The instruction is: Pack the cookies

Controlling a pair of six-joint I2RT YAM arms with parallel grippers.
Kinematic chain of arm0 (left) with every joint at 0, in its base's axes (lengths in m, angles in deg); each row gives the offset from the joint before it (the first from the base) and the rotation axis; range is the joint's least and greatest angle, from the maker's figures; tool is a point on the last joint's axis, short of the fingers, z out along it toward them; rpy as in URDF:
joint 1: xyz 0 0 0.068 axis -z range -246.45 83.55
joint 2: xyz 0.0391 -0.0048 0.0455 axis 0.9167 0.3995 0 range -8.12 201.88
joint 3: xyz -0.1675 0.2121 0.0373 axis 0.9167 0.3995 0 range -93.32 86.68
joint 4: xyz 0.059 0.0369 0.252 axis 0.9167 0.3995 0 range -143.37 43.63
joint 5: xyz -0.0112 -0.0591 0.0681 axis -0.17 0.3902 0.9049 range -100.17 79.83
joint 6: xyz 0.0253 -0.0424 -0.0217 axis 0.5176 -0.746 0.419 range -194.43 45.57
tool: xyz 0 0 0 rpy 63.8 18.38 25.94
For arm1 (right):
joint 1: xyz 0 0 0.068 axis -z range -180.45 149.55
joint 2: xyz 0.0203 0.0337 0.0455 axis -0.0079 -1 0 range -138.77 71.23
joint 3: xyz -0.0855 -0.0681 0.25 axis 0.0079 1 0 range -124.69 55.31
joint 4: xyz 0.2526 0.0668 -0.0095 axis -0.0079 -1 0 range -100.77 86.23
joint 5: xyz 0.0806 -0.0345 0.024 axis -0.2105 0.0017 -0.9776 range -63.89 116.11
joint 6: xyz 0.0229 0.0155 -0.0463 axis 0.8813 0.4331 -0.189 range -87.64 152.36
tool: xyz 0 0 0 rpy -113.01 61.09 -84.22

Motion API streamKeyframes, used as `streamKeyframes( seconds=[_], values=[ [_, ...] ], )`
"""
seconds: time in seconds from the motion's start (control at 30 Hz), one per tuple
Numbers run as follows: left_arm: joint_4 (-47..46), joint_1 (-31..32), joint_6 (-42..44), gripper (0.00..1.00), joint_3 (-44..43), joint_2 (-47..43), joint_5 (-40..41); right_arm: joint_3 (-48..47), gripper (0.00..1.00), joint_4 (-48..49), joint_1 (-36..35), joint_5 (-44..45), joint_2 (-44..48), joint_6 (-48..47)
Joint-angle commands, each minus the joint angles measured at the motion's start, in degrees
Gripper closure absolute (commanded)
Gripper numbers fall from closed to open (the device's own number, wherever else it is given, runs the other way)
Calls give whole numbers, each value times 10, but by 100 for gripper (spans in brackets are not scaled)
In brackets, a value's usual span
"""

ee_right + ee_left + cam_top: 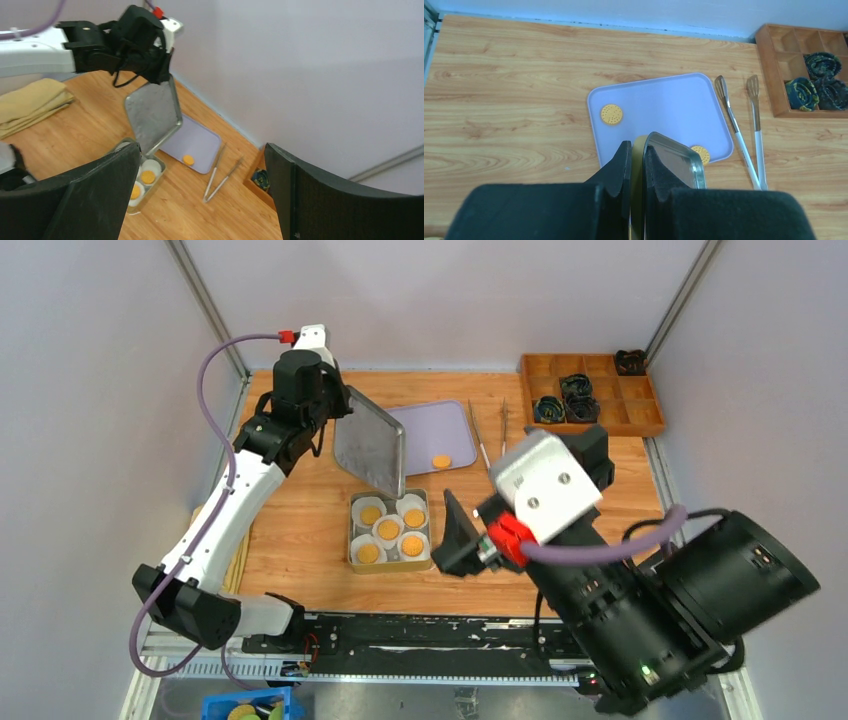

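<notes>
Several cookies [388, 529] lie in white paper liners inside an open gold tin [352, 537] at mid-table. Another cookie [441, 461] lies on the lavender tray [445, 425]. The left wrist view shows two cookies on that tray [664, 105], one at its left [611, 114] and one half behind the lid [702, 154]. My left gripper [636, 146] is shut on the edge of the metal tin lid [370, 445], holding it tilted above the table between tin and tray. My right gripper [462, 538] hangs open and empty just right of the tin.
Metal tongs [492, 438] lie right of the tray. A wooden compartment box [640, 405] with dark rolled items stands at the back right. A folded yellow cloth [30, 102] lies at the left edge. A blue bin [215, 707] sits below the table front.
</notes>
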Motion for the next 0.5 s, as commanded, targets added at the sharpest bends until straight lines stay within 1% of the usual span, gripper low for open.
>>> streamKeyframes(
  seconds=[0.0,0.13,0.2,0.23,0.37,0.4,0.47],
  values=[
    [-4,3,4,99,-8,-26,1,30,0,82,-94,97,42,12],
    [-14,4,0,99,1,-36,-10,74,0,85,-242,97,87,131],
    [-18,4,0,99,1,-38,-13,80,0,87,-336,97,101,218],
    [-18,4,-1,99,2,-39,-14,89,0,88,-367,97,110,264],
    [-30,4,-3,99,14,-44,-21,201,0,95,-442,97,172,482],
    [-34,4,-5,99,19,-45,-22,244,0,96,-456,97,192,540],
    [-41,4,-6,99,27,-47,-23,284,0,96,-474,97,203,632]
  ],
)
